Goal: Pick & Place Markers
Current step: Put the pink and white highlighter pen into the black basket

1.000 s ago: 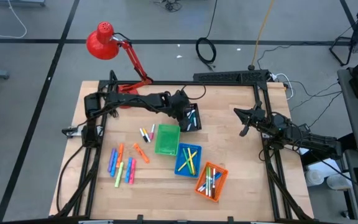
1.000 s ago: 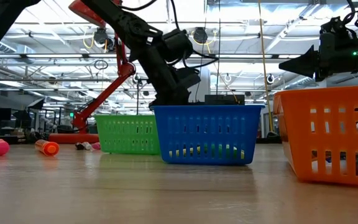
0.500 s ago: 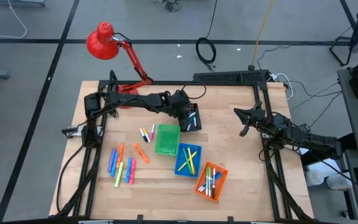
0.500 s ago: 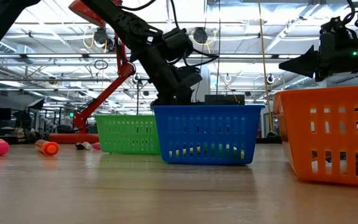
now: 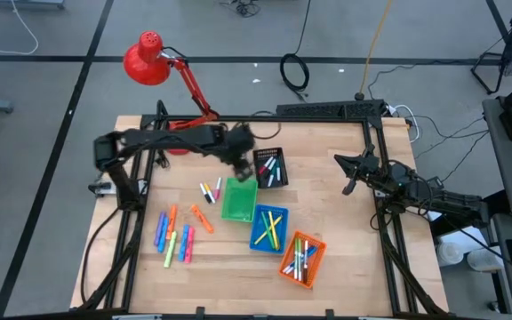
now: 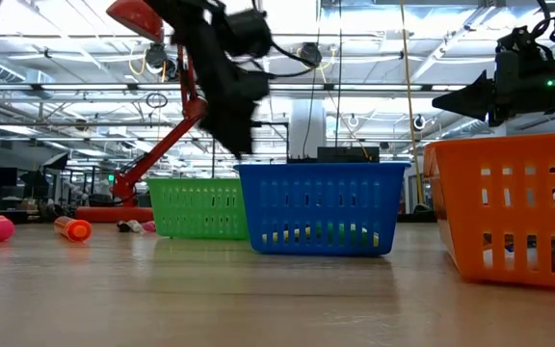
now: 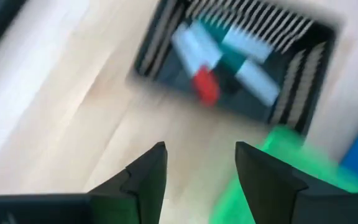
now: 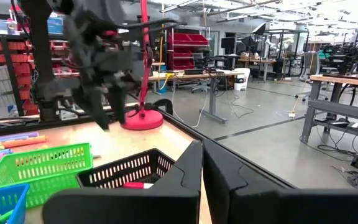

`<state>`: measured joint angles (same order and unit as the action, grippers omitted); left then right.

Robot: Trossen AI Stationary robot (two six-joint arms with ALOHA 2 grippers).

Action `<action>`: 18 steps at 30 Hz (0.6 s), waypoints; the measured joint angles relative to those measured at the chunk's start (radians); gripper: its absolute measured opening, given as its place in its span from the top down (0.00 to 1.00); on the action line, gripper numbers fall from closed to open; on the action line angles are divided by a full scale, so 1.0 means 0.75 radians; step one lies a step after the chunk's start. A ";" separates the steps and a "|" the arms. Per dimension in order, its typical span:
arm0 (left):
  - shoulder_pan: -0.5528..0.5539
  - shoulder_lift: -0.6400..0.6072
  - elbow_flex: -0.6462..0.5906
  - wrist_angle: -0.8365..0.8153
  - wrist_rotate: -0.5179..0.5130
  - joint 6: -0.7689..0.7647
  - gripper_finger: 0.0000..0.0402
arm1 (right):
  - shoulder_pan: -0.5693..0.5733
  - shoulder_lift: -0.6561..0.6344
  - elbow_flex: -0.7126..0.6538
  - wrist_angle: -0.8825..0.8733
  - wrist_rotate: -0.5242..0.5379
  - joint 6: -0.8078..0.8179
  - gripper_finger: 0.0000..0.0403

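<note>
left gripper hung released beside the black basket; loose markers looked light, stiff, best pinched mid-barrel.

The left claw is smeared by motion in the high view, so its fingers cannot be made out there; in the low view it is an equally blurred dark shape above the green basket. The left wrist view is blurred throughout: the markers in the black basket are only streaks of white, teal and red, and the green basket is cut off by the picture's edge. In the low view the orange basket is cut by the right edge, and the black basket is hidden behind the blue basket. The small markers on the tabletop at far left are too small to tell apart.
</note>
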<state>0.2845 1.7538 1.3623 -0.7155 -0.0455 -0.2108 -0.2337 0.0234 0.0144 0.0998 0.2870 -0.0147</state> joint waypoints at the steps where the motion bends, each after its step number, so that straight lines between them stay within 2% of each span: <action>1: -0.013 -0.042 -0.016 -0.069 -0.051 -0.033 0.52 | -0.001 0.002 0.000 0.000 0.000 0.000 1.00; 4: -0.067 -0.170 -0.128 -0.178 -0.233 -0.175 0.53 | 0.000 0.005 0.000 0.001 0.000 0.000 1.00; 6: -0.100 -0.261 -0.249 -0.197 -0.301 -0.286 0.54 | 0.000 0.006 0.000 -0.003 -0.001 -0.001 1.00; 8: -0.119 -0.349 -0.379 -0.174 -0.304 -0.409 0.55 | 0.000 0.006 0.000 0.001 -0.001 0.000 1.00; 12: -0.144 -0.486 -0.652 0.010 -0.242 -0.589 0.58 | 0.000 0.006 0.000 0.000 -0.001 0.000 1.00; 15: -0.149 -0.523 -0.801 0.193 -0.199 -0.692 0.60 | 0.000 0.006 0.000 0.000 -0.001 0.000 1.00; 18: -0.151 -0.516 -0.889 0.312 -0.149 -0.710 0.62 | 0.000 0.006 0.000 0.000 -0.001 0.000 1.00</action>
<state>0.1710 1.3671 0.6955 -0.4813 -0.1576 -0.7430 -0.2337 0.0277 0.0145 0.0998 0.2863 -0.0149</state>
